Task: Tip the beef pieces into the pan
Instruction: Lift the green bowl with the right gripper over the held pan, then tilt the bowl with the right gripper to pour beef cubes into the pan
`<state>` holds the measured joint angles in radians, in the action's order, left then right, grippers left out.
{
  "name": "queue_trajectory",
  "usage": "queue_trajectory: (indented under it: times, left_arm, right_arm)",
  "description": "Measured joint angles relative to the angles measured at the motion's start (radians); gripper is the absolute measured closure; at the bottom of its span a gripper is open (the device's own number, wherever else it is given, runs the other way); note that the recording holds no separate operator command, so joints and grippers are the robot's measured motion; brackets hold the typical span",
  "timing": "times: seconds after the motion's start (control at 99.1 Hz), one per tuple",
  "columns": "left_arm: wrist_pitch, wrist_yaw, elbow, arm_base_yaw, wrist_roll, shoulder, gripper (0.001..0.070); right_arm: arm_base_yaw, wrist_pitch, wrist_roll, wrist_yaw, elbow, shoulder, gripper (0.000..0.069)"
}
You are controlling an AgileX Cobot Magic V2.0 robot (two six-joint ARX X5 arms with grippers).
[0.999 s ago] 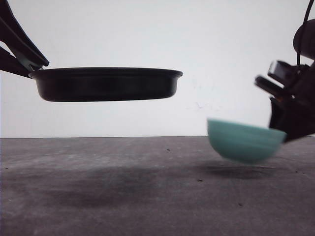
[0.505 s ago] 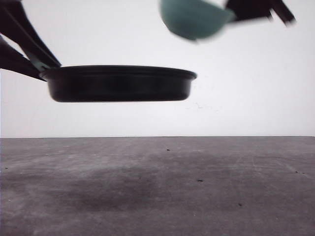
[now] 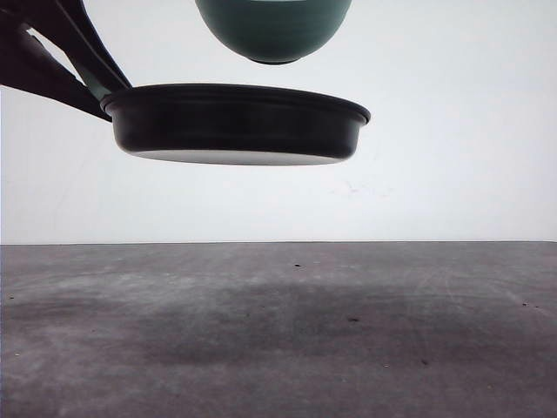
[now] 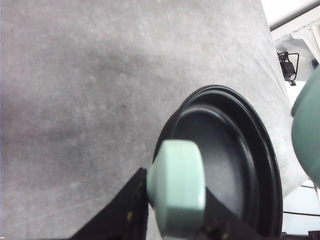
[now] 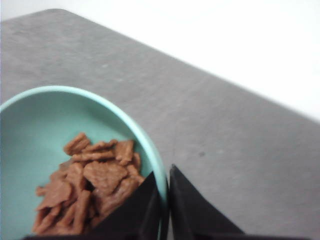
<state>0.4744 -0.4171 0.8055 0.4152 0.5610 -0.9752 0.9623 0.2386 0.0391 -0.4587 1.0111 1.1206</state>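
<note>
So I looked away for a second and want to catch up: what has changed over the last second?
The teal bowl went from low near the table on the right up and leftward; it now hangs above the pan. The pan rose slightly and shifted right. The beef pieces are still in the bowl, the right gripper clamped on its rim. The left gripper still holds the pan's handle; the pan is still empty.

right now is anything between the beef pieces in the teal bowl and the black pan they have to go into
Nothing visible does. The teal bowl hangs directly above the shallow black pan with open air between them, and the pan's inside looks bare. The reddish-brown beef pieces sit in the bowl, pinched at its rim by the right gripper.
</note>
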Motion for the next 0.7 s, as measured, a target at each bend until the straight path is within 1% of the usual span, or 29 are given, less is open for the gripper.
queue_trajectory:
  times: [0.151, 0.252, 0.494, 0.616, 0.696]
  left_arm:
    - [0.000, 0.003, 0.017, 0.000, 0.000, 0.000, 0.0649]
    - [0.005, 0.003, 0.027, 0.000, 0.000, -0.002, 0.0649]
    - [0.016, 0.004, 0.029, 0.000, -0.005, -0.006, 0.0649]
    - [0.016, 0.006, 0.029, 0.000, -0.016, -0.006, 0.0649]
    - [0.017, 0.008, 0.029, 0.000, -0.019, -0.006, 0.0649]
  right_arm:
    - [0.054, -0.029, -0.096, -0.188, 0.000, 0.003, 0.0674]
    - [0.074, -0.078, -0.161, -0.267, 0.000, 0.007, 0.0674]
    - [0.131, -0.223, -0.385, -0.300, 0.000, 0.021, 0.0674]
    - [0.151, -0.253, -0.496, -0.319, 0.000, 0.045, 0.0674]
    - [0.162, -0.254, -0.552, -0.323, 0.000, 0.065, 0.0674]
